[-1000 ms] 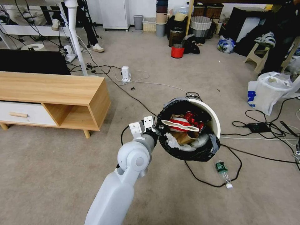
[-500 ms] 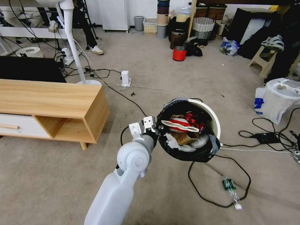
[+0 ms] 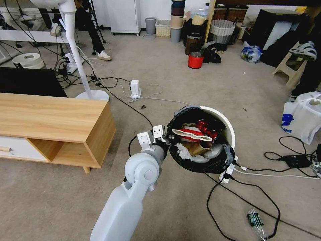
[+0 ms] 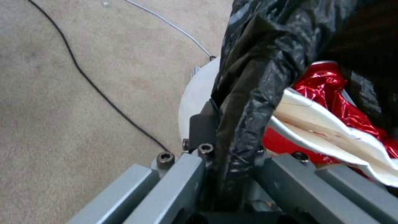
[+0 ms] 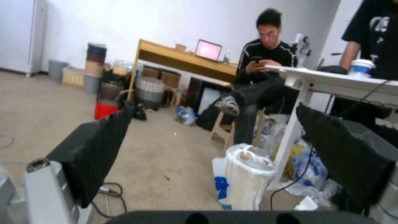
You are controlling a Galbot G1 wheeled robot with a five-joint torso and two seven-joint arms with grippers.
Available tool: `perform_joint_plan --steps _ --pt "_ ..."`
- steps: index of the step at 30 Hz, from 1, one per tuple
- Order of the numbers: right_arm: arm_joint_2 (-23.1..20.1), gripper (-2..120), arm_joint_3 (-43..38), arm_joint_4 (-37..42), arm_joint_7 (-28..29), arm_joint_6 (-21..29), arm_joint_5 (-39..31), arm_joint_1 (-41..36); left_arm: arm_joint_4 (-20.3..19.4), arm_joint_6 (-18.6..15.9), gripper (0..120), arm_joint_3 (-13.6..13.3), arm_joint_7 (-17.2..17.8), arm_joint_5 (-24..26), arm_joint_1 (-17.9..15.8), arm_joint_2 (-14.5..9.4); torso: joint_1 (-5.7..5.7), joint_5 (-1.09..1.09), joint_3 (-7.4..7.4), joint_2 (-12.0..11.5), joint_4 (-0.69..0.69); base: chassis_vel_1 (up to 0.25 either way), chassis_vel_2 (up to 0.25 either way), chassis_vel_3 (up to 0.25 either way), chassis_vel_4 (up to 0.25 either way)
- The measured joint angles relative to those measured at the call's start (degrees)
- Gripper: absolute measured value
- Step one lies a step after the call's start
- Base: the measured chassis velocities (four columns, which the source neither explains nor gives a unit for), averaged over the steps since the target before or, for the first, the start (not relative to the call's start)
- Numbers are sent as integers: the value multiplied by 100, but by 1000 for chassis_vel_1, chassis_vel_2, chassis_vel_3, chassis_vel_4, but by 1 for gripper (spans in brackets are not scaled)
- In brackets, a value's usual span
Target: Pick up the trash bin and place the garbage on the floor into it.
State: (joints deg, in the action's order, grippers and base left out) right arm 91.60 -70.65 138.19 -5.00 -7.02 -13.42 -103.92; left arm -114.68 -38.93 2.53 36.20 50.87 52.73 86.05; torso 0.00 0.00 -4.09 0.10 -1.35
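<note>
Starting at our left, the left end effector is clamped on the rim of the small round white plastic trash bin lined with a crinkly black bag, one finger inside the liner and one outside, and the bin hangs tilted in the air with its mouth turned up toward our head. Inside we see a crumpled brown paper bag, white tissue, a red-white snack wrapper and a crushed red can. Further right and nearer to us, a small green-labelled plastic bottle lies on the beige carpet floor, tangled in a loop of black cable, its long axis running slantwise with the cap end toward us. It sits below and to the right of the bin, so we judge our free arm is the nearer one. The right end effector is raised off to our right with its padded fingers spread wide and nothing between them.
</note>
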Motion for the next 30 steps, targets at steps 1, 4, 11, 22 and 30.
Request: perform_joint_plan --steps 1,4,11,22,30 --pt "0 100 30 -7 -39 -43 48 -40 -2 0 0 1 1 -7 12 0 0 0 0 0 0 0 0 0 0" --pt "39 100 134 -7 -114 -80 162 -104 -2 -7 0 6 1 -30 29 18 0 0 1 0 0 0 0 0 0" --pt "51 100 359 -37 -143 -85 422 -222 5 -17 0 33 17 -33 0 23 0 -1 1 0 0 0 0 0 0" --pt "-224 100 1091 -356 127 380 664 -881 -1 -59 0 94 145 -1 21 -22 0 0 1 0 0 0 0 0 0" --pt "-577 100 1365 -280 441 1057 395 -1301 -8 -63 0 169 219 28 64 -36 0 0 1 0 0 0 0 0 0"
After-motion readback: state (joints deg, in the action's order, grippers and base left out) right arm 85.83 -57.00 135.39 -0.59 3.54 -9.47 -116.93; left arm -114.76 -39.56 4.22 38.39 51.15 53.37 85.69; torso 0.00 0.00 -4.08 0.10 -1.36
